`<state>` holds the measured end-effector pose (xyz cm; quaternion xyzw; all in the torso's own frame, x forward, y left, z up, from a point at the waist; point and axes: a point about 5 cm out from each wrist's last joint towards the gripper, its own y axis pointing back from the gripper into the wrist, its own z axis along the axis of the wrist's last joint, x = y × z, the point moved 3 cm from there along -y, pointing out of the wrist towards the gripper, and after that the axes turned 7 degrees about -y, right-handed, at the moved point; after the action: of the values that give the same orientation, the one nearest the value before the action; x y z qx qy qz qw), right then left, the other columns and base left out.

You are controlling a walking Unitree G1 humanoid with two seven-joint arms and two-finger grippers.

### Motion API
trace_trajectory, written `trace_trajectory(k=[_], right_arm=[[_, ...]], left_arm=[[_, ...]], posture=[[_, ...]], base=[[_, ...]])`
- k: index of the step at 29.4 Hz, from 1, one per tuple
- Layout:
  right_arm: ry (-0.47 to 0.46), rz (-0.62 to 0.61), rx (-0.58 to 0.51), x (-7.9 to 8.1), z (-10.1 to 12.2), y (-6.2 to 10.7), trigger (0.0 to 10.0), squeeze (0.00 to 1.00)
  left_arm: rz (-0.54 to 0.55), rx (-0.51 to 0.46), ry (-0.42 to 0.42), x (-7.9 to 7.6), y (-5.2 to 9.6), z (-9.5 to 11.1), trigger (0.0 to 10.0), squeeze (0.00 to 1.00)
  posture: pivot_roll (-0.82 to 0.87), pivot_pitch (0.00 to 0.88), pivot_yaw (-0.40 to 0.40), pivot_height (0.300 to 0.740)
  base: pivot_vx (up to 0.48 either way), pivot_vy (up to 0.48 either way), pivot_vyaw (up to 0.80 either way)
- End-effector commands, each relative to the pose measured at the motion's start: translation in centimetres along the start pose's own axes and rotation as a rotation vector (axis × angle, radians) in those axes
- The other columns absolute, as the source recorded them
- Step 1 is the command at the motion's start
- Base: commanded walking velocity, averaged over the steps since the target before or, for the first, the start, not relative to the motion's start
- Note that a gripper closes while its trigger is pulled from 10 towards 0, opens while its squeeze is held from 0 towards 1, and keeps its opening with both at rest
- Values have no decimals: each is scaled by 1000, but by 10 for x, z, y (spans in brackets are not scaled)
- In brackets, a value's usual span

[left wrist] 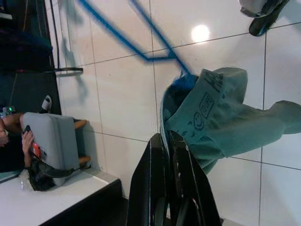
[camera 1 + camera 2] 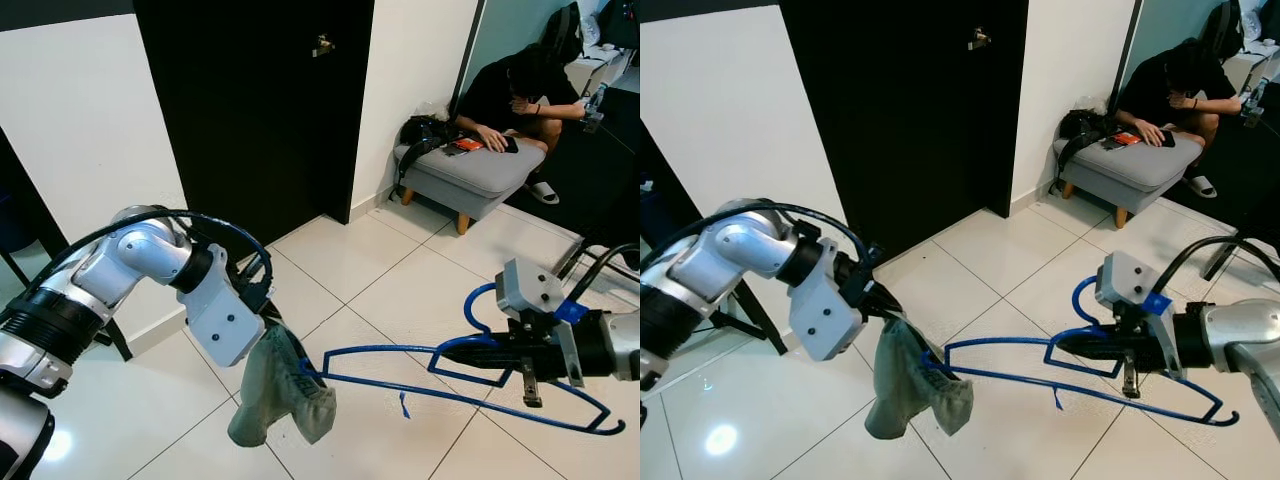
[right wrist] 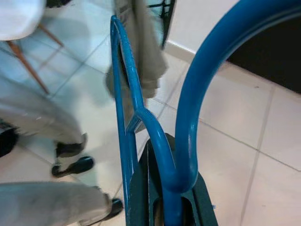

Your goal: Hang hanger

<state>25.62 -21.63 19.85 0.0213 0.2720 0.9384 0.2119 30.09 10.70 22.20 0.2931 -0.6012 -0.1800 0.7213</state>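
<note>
The blue hanger (image 2: 470,385) is held level in the air above the white tiled floor (image 2: 360,270), its hook end at the robot's right and its far tip pointing toward the robot's left. The right gripper (image 2: 455,352) is clamped shut on the hanger's neck, just below the hook. A grey-green garment (image 2: 280,395) hangs limp from the left gripper, the hanger's far tip just inside its opening. The left gripper (image 1: 167,141) has its fingers pinched shut on the garment's upper edge, holding it beside the tip. Behind stand a black door (image 2: 260,110) and white wall (image 2: 85,120). Further back, a person (image 2: 515,90) sits bent over a grey upholstered stool (image 2: 470,175).
</note>
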Motion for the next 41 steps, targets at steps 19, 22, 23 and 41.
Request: trace_trajectory(k=[19,22,23,41], right_arm=[[32,-2,-45,0,9,-32,10000,0],[31,10,-47,3,8,-38,10000,0],[31,12,-48,3,8,-41,10000,0],[-39,-336,-182,-36,25,-79,10000,0]], left_arm=[[65,-27,13,15,-3,6,10000,0],[88,-33,27,19,-4,7,10000,0],[99,-40,33,22,-4,8,10000,0],[211,-226,115,46,-16,43,10000,0]], posture=[[-24,0,14,740],[-25,0,15,740],[-24,0,17,740],[-22,0,27,740]], base=[[0,0,0],[0,0,0],[0,0,0],[0,0,0]])
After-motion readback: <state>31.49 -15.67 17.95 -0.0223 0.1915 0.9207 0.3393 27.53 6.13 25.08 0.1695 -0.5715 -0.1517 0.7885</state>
